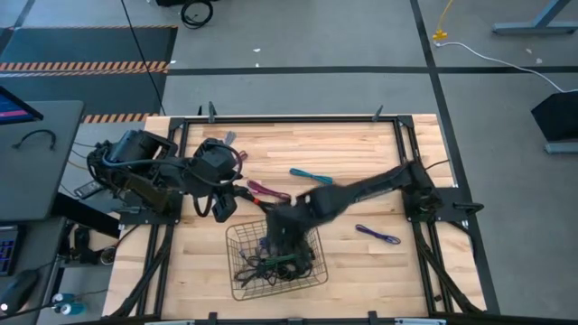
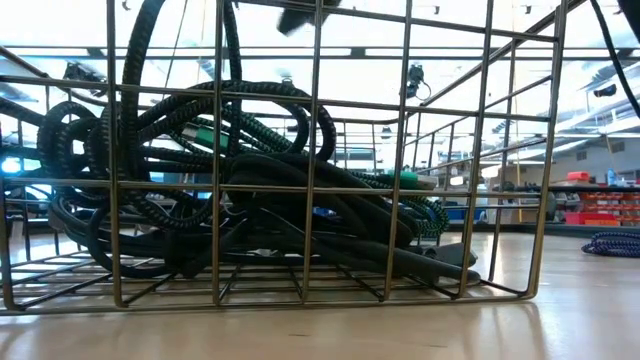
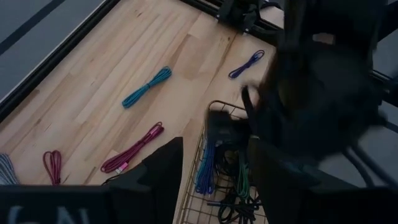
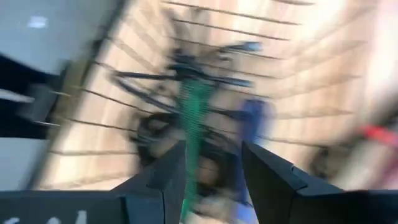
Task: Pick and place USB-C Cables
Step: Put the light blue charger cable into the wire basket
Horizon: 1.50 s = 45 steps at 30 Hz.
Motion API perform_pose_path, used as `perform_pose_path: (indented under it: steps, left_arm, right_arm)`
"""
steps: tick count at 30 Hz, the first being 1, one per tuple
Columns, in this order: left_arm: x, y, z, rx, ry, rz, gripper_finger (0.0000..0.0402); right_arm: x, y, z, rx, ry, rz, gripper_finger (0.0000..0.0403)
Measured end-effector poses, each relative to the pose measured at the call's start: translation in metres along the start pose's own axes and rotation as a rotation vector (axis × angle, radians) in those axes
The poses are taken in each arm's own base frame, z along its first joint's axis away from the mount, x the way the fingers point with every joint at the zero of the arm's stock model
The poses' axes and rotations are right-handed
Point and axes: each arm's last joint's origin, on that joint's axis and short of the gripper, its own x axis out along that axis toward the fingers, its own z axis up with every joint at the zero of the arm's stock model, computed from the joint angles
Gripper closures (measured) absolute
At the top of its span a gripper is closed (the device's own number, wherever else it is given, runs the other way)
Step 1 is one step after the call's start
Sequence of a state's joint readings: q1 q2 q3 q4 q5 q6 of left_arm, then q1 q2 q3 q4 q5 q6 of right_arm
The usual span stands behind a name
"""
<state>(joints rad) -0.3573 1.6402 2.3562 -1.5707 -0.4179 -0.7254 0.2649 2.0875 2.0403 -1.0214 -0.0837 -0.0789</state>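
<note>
A wire mesh basket near the table's near edge holds a tangle of black cables, with a green cable and a blue cable among them. Loose on the table lie a teal cable, a magenta cable and a purple cable. My right gripper hangs open over the basket's far side, above the green and blue cables; its wrist view is blurred. My left gripper is open, above the table left of the basket.
In the left wrist view a small dark red loop of cable and a grey cable lie toward the table's left far part. The right arm stretches across the table's middle. A black frame borders the table.
</note>
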Motion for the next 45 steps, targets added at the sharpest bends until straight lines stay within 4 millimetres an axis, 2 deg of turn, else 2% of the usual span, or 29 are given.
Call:
perform_pose_path:
  steps: [4, 9, 14, 18, 26, 31, 36, 45]
  left_arm:
    - [0.0, 0.0, 0.0, 0.0, 0.0, 0.0, 0.0214]
    - [0.0, 0.0, 0.0, -0.001, 0.0, 0.0, 0.0214]
    - [0.0, 0.0, 0.0, -0.003, 0.0, 0.0, 0.0214]
    - [0.0, 0.0, 0.0, -0.003, 0.0, 0.0, 0.0214]
    - [0.0, 0.0, 0.0, -0.001, 0.0, 0.0, 0.0214]
    - [0.0, 0.0, 0.0, -0.001, 0.0, 0.0, 0.0214]
    - [0.0, 0.0, 0.0, -0.001, 0.0, 0.0, 0.0214]
    - [0.0, 0.0, 0.0, -0.002, 0.0, 0.0, 0.0214]
  right_arm:
    - [-0.031, -0.04, -0.014, 0.082, 0.061, -0.115, 0.0244]
    - [-0.055, -0.093, -0.036, 0.211, 0.122, -0.188, 0.0243]
    - [-0.061, -0.135, -0.055, 0.3, 0.155, -0.228, 0.0243]
    - [-0.049, -0.156, -0.076, 0.364, 0.21, -0.225, 0.0243]
    - [-0.002, -0.172, -0.142, 0.482, 0.455, -0.134, 0.0243]
    - [0.019, -0.179, -0.176, 0.527, 0.508, -0.114, 0.0243]
    - [0.034, -0.187, -0.195, 0.569, 0.464, -0.101, 0.0243]
    - [0.045, -0.193, -0.21, 0.566, 0.42, -0.119, 0.0243]
